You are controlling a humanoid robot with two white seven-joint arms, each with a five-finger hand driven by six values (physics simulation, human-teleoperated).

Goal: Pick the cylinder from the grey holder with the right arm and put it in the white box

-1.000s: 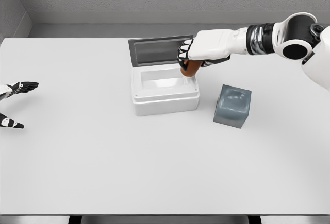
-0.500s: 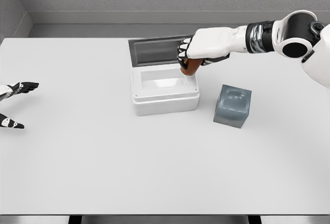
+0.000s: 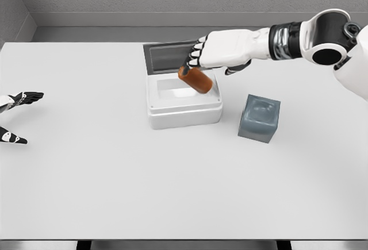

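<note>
Over the white box [image 3: 184, 99] (lid up) the orange cylinder [image 3: 195, 80] lies tilted, just under the right hand [image 3: 221, 50]; fingers [image 3: 192, 58] spread, contact unclear. Grey holder [image 3: 260, 118] stands beside on the counter [image 3: 115, 175]. Left hand [image 3: 12, 118] rests open at the left edge.

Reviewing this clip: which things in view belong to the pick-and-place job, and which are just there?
Job items:
- orange cylinder, tilted over the box opening
- white box, lid open
- grey holder, right of the box
- right hand, above the cylinder

Just there:
- left hand, open at the table's left edge
- table
</note>
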